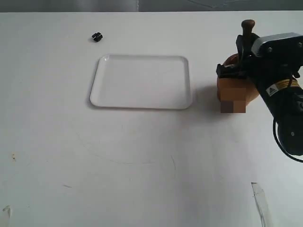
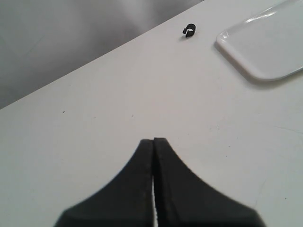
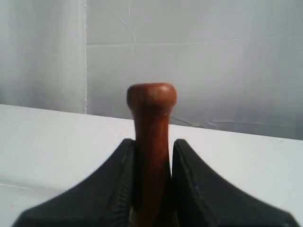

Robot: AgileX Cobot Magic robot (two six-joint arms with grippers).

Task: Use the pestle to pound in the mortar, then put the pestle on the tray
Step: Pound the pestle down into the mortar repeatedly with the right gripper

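On the right side of the table (image 1: 142,165), my right arm reaches in from the edge and bends down over the mortar (image 1: 233,92). The right gripper (image 1: 243,46) hangs just above the cup. Its two black fingers (image 3: 118,184) are pressed on the thin neck of the pestle (image 3: 151,101), one on each side, with only the stick between them. The pestle (image 1: 247,24) stands straight up, with its small round knob on top, poking out above the fingers. It is a shiny red-brown wood. I cannot see its thick end, because the gripper hides it.

The mortar is a fat little cup of light brown wood. It sits on the table to the right of the tray (image 1: 142,81), near it but not touching. The arm covers most of its top, so I cannot tell what is inside.

The tray is flat and white, with round corners and a low rim.

My left gripper (image 2: 154,142) is closed tight, with its two tips touching and nothing in them. It hovers over bare table, with a corner of the tray (image 2: 265,47) and a small black clip (image 2: 189,30) ahead of it.
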